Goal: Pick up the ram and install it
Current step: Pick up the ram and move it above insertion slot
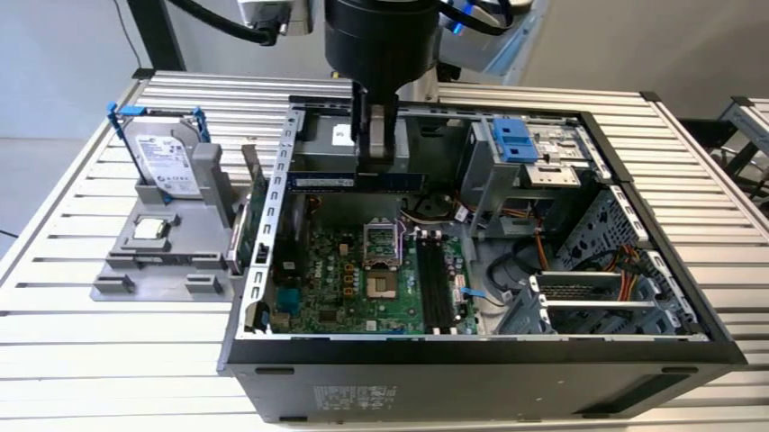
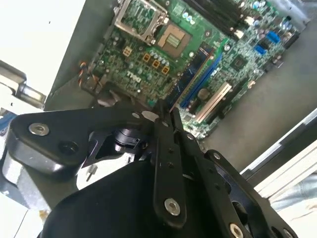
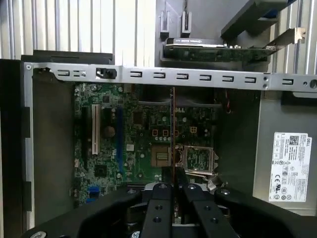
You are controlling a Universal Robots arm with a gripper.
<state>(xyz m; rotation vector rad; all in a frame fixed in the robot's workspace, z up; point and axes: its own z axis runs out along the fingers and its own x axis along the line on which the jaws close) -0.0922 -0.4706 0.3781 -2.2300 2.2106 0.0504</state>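
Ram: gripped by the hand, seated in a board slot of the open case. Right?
Not seated. The hand does grip the ram, but the exterior view shows it held in the air above the board of the open case, apart from the slots.

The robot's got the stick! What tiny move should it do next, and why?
Probably move across toward the memory slots. The gripper holds the ram above the motherboard, and in the exterior view it is still to the left of the long black memory slots, so it likely needs bringing over them before going down.
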